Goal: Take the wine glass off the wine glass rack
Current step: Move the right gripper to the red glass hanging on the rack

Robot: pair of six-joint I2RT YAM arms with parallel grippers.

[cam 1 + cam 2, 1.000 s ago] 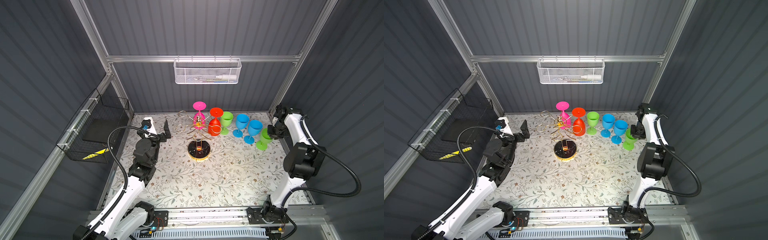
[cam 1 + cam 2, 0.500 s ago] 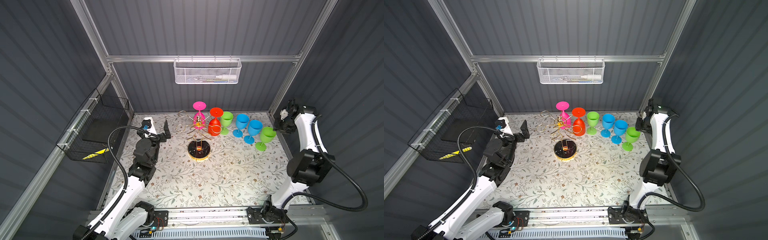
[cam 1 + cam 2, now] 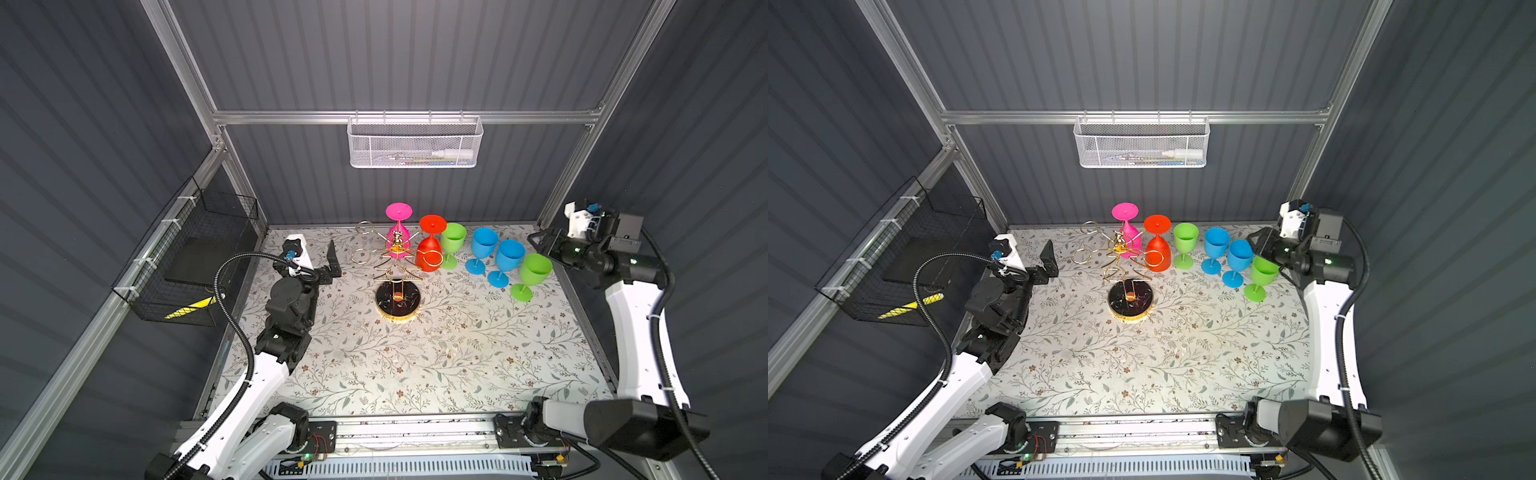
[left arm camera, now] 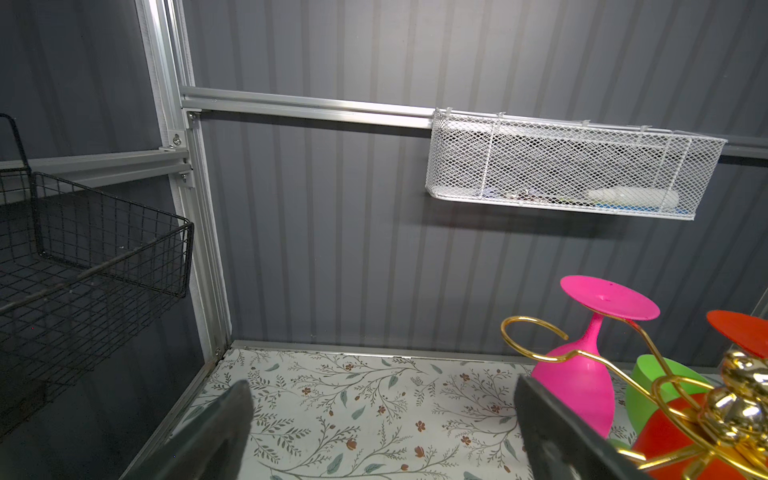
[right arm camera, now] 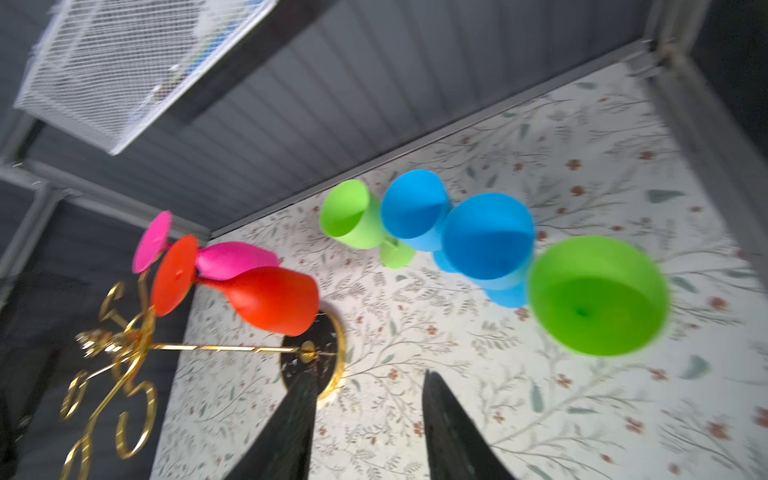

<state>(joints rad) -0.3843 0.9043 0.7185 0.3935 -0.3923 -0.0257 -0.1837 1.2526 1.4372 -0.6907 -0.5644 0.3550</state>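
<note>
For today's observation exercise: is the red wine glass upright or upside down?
Upside down: the red wine glass has its flat foot on top, bowl below, hung on the wine glass rack.

1. table [image 3: 457, 353]: fills the lower centre in both top views.
2. wine glass rack [image 3: 399, 303]: upper centre of the table, with its base nearer the lower edge and its arms spreading above the base.
3. rear hanging glass [image 3: 398, 211]: inverted on a back arm, topmost.
4. right hanging glass [image 3: 428, 249]: inverted on a right-hand arm, lower right of item 3.
5. upright glass A [image 3: 453, 237]: on the table just right of item 4, possibly touching it.
6. upright glass B [image 3: 484, 243], upright glass C [image 3: 510, 254], upright glass D [image 3: 536, 269]: on the table in a row stepping toward the lower right.
7. mesh basket [image 3: 374, 149]: on the back-wall rail, above the rack.
8. wire basket [image 3: 208, 216]: on the left wall, centre left.
9. left gripper [image 3: 314, 255]: left of the rack.
10. right gripper [image 3: 538, 245]: just right of glass D.
</note>
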